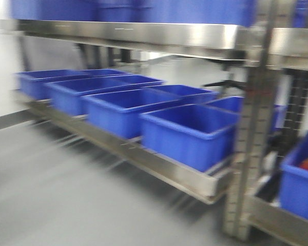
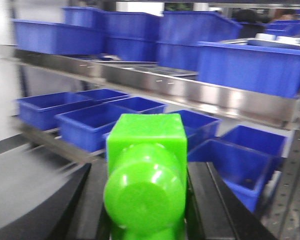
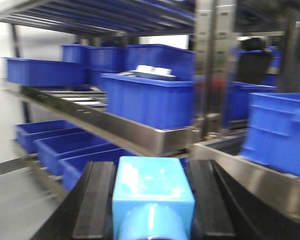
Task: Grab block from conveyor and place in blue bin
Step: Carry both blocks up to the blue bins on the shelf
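The left claw (image 2: pixel 144 167) and right claw (image 3: pixel 151 165) are both matte black, built of flat, straight-edged plates.

Bright, even light; motion blur thruout, glare on steel shelf (image 1: pixel 143 33).

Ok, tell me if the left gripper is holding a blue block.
No, the left gripper is shut on a bright green block.

Your rack shelves (image 1: pixel 143 33) brushed shiny metal, blue bins (image 1: pixel 187 133) smooth plastic, green block (image 2: pixel 146 165) glossy plastic, blue block (image 3: pixel 152 192) same gloss, right pincer fingers (image 3: pixel 97 200) matt black, floor (image 1: pixel 66 195) dull grey
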Controlling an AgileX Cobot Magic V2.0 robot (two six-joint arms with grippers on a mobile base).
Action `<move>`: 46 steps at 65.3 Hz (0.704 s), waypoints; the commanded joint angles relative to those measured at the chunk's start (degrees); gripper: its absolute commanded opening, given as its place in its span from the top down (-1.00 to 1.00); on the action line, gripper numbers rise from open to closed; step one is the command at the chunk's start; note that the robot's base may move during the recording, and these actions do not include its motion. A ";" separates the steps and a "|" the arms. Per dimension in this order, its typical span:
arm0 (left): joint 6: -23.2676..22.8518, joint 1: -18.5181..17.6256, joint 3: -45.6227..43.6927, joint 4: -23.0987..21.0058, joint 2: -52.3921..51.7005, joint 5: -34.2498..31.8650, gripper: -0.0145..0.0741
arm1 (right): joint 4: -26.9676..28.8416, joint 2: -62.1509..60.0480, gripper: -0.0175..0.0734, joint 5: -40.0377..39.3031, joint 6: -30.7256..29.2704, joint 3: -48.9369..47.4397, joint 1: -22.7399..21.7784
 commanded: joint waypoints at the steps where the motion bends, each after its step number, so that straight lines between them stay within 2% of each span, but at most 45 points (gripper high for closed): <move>1: 0.14 -0.33 -0.03 -0.26 -0.24 -1.11 0.92 | -0.48 -0.17 0.97 -1.43 -0.10 -0.04 0.08; 46: 0.14 -0.33 -0.03 -0.26 -0.24 -1.11 0.92 | -0.48 -0.17 0.97 -1.43 -0.10 -0.04 0.08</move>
